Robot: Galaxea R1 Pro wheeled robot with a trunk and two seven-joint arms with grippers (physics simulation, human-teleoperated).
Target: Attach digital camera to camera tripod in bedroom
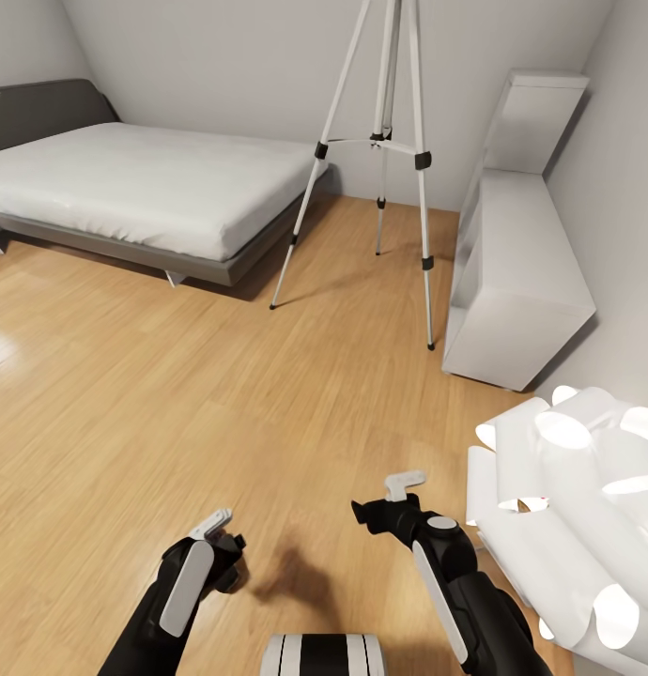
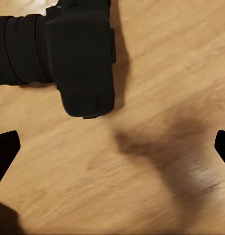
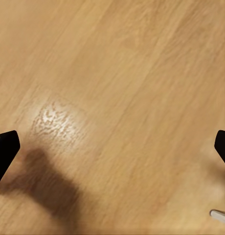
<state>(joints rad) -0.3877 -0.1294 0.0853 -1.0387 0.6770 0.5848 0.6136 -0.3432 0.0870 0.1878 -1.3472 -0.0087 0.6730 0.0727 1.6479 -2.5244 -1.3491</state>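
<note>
Clearly the left gripper (image 2: pixel 112 142) hangs spread above the digital camera (image 2: pixel 85 58) on the floor (image 1: pixel 127 404) for a grasp, right gripper (image 3: pixel 112 147) spread empty, camera tripod (image 1: pixel 385 141) well apart.

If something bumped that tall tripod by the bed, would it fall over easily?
Possibly. The camera tripod is tall with thin legs, so it looks top-heavy and light. Its legs are spread wide on the wood floor and joined by centre braces, which should resist a gentle nudge.

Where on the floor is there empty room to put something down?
Bare wood floor stretches between the bed, the camera tripod and the grippers. It is crowded by the white cabinet and white rolls on the right.
</note>
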